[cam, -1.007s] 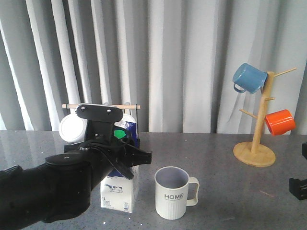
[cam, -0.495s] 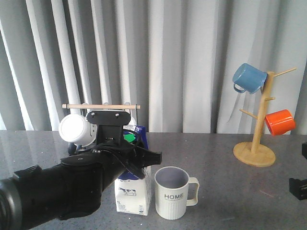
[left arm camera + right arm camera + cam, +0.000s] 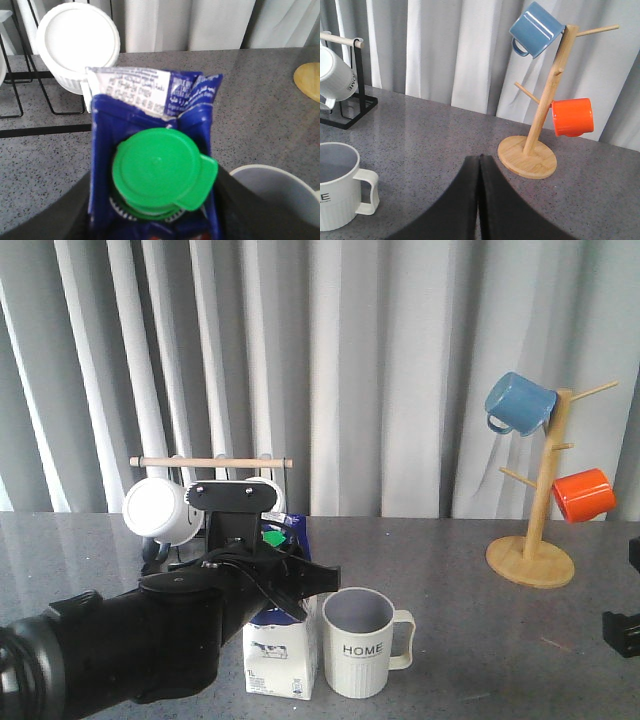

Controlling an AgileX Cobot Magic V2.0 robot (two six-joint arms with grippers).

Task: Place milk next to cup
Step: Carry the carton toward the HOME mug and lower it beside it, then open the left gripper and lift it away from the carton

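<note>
The milk (image 3: 284,668) stands upright near the front edge of the counter (image 3: 470,570), just beside the cup (image 3: 360,642) on the cup's left; whether the 2 touch cannot be told from the front view. Only the carton's lower white part and parts of its blue top and green cap show there, because the bulky black left arm covers the rest. The left tool (image 3: 155,220) is clamped on the carton's upper sides: in the left wrist view its dark fingers (image 3: 65,212) press in from both flanks, cut off by the picture's lower edge, with the green cap (image 3: 160,172) between them. The cup's rim (image 3: 280,187) is only partly in that view. The right tool (image 3: 479,200) hangs over the counter's right part with its 2 black fingers pressed together, nothing between them. Toward the counter's back right corner stands a wooden mug tree (image 3: 535,540) with a blue mug (image 3: 518,402) and an orange mug (image 3: 584,494). Behind the left arm, a wire rack holds white mugs (image 3: 155,510), partly hidden.
</note>
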